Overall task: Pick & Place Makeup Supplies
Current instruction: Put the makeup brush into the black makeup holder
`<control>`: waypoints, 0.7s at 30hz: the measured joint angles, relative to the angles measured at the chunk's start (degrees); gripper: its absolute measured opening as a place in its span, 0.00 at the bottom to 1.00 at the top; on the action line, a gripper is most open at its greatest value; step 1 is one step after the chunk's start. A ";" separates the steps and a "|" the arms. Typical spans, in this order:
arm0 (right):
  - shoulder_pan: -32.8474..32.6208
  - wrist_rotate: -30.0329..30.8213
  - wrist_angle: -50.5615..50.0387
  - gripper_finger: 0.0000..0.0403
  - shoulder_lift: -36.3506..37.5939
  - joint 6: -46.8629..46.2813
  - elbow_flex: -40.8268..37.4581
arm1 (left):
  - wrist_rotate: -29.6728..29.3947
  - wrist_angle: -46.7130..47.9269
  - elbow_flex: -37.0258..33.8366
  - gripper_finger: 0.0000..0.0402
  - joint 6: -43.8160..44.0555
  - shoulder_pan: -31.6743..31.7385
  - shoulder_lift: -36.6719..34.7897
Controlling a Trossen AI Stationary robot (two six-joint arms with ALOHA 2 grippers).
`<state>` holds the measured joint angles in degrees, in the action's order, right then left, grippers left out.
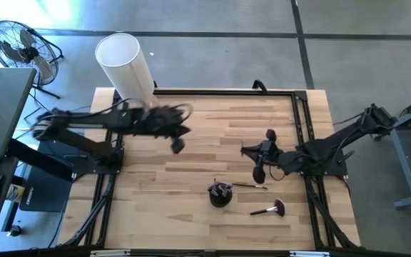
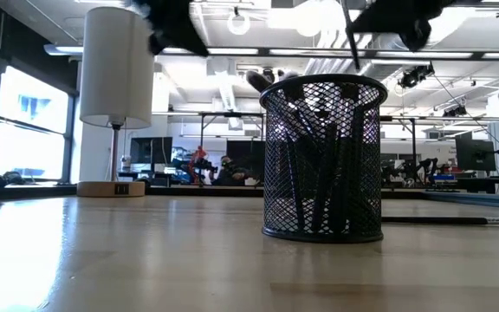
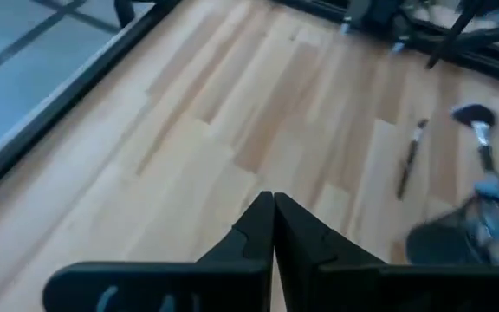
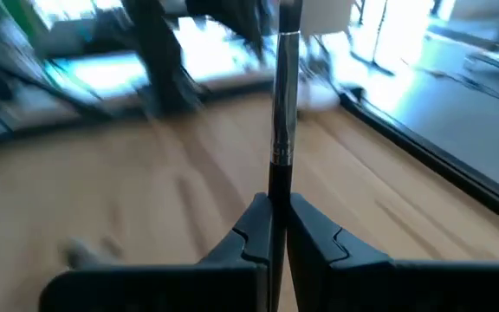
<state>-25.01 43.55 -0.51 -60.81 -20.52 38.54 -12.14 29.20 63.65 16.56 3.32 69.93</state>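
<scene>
Right gripper [image 4: 275, 227] clamps a slim silver-ferruled makeup brush [image 4: 283, 104]; judged next: carry it over the black mesh cup [image 1: 220, 194]. Left gripper [image 3: 273, 227], clenched empty, moves apart.

The worktop [image 1: 191, 135] lies bare across its middle and left, wide room for passing. Obstacles cluster on the right: the mesh cup [image 1: 220, 193] with brushes standing in it, a thin brush [image 1: 249, 185] lying just beside it, and a fluffy brush [image 1: 270, 209] nearer the front edge. The right gripper [image 1: 257, 173], shut on a brush [image 4: 281, 130], hangs near the cup. A white cylinder [image 1: 125, 66] stands at the back left corner.
</scene>
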 joint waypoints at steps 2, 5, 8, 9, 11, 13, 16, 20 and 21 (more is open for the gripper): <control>-1.01 -0.44 7.45 0.02 -1.72 1.97 0.07 | -0.06 -8.91 -8.81 0.00 0.19 -1.94 -5.63; -2.43 1.04 14.55 0.02 -6.36 3.85 1.37 | -1.89 -20.27 -20.29 0.00 1.48 -5.03 -13.19; -3.34 2.61 14.39 0.02 -12.43 2.02 5.34 | -6.51 -27.78 -29.01 0.00 1.30 -8.80 -19.63; -3.57 3.00 14.56 0.02 -14.37 1.27 6.77 | -8.14 -29.75 -30.97 0.00 0.57 -10.00 -21.33; -3.92 3.66 14.40 0.02 -18.01 0.00 9.24 | -10.97 -31.45 -34.51 0.00 -1.05 -12.22 -24.72; -3.93 3.51 14.71 0.02 -21.06 -2.44 11.39 | -12.34 -31.12 -36.68 0.00 -1.69 -13.69 -27.24; -3.96 2.67 14.54 0.02 -25.10 -7.25 13.78 | -12.52 -29.95 -37.83 0.00 -1.75 -14.79 -28.74; -4.65 0.75 14.27 0.02 -29.10 -13.88 15.73 | -10.69 -27.58 -37.88 0.00 -1.73 -14.98 -29.41; -5.07 0.53 13.74 0.02 -29.79 -15.17 15.96 | -10.30 -27.31 -37.89 0.00 -1.73 -14.98 -29.42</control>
<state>-30.09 44.08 13.23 -90.59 -35.69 54.51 -22.44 1.89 25.76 14.83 -11.66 40.51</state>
